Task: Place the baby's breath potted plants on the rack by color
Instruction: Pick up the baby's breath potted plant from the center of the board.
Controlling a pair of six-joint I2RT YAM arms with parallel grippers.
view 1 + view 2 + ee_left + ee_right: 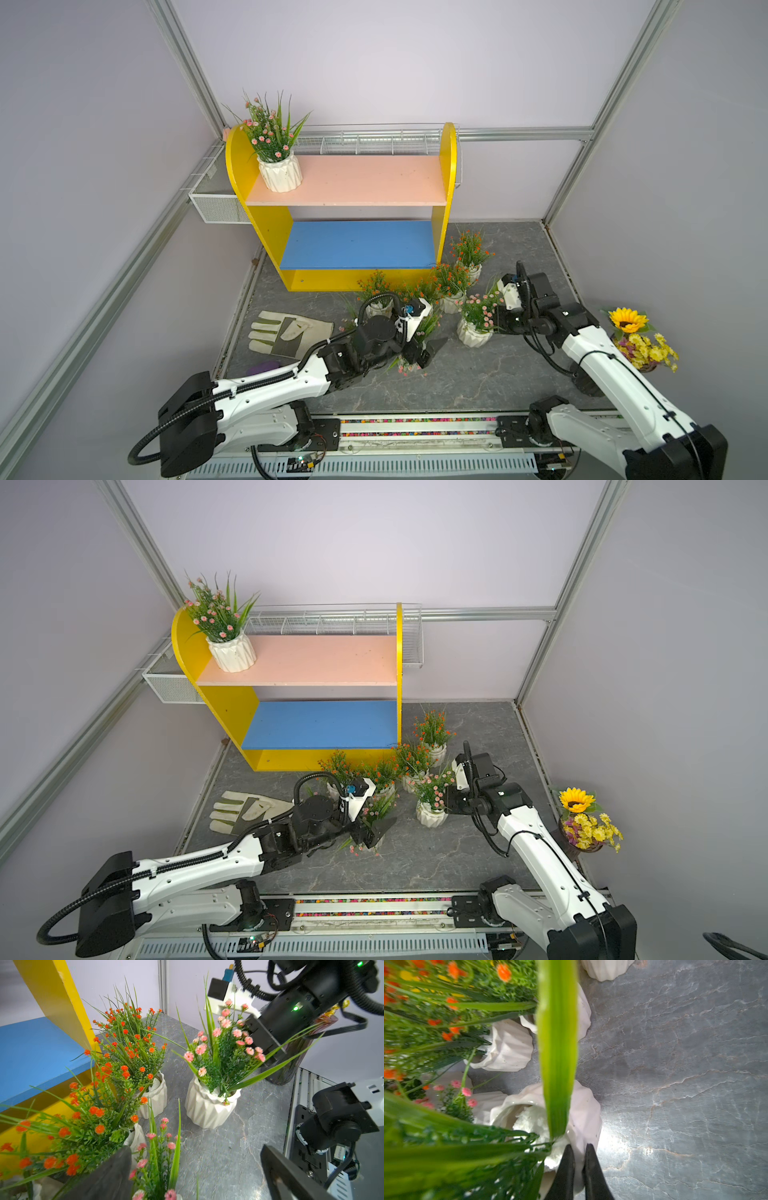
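Observation:
The yellow rack [266, 232] has a pink upper board [353, 178] and a blue lower board [357, 245]. One pink baby's breath potted plant [279, 172] stands at the upper board's left end. Several orange plants [451, 282] cluster on the floor by the rack's right foot. My right gripper [578, 1147] is shut on the pot rim of a pink plant [478, 316], which stands upright on the floor. My left gripper [195, 1176] is open and hangs over another pink plant [158, 1157], whose sprigs rise between the jaws close to one finger [104, 1178].
A work glove [286, 332] lies on the grey floor behind my left arm. A sunflower bouquet in a dark vase [636, 336] stands at the right wall. White wire baskets [374, 143] hang behind and left of the rack.

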